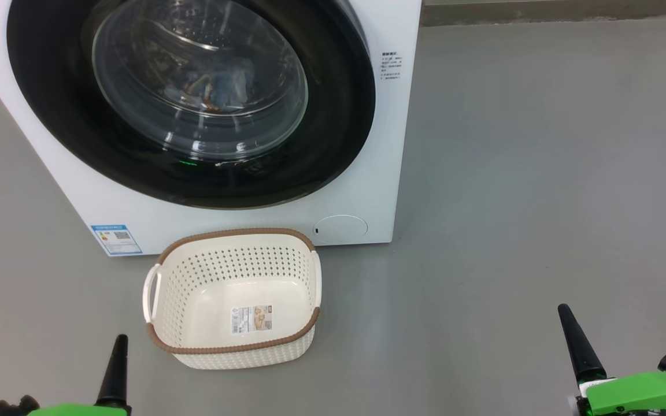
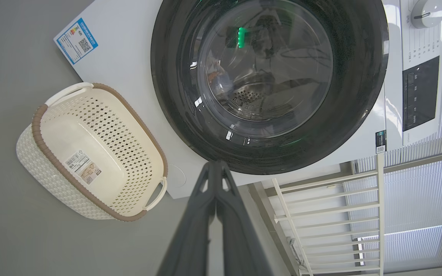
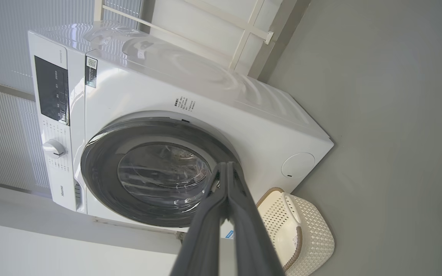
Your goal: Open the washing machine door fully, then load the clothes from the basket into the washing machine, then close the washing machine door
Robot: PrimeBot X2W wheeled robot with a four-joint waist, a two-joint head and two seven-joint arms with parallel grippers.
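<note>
Head view: glossy black round washing machine door [image 1: 339, 115] stands closed over light blue clothes [image 1: 235, 86]; cream-white perforated basket [image 1: 223, 266] sits before it; left gripper [image 1: 120, 344] and right gripper [image 1: 565, 315] are each shut, far apart.

Left gripper [image 1: 119, 352]: long matte black cone-shaped fingers [image 2: 194, 230], narrowing to blunt tip, on bright green plastic housing [image 1: 73, 411], black knob beside it. Right gripper [image 1: 571, 332] same deal, plus small white block [image 1: 581, 390] under green shell, black knurled bits at far edge. Wrist cams: fingers look dark grey, flat-sided.
</note>
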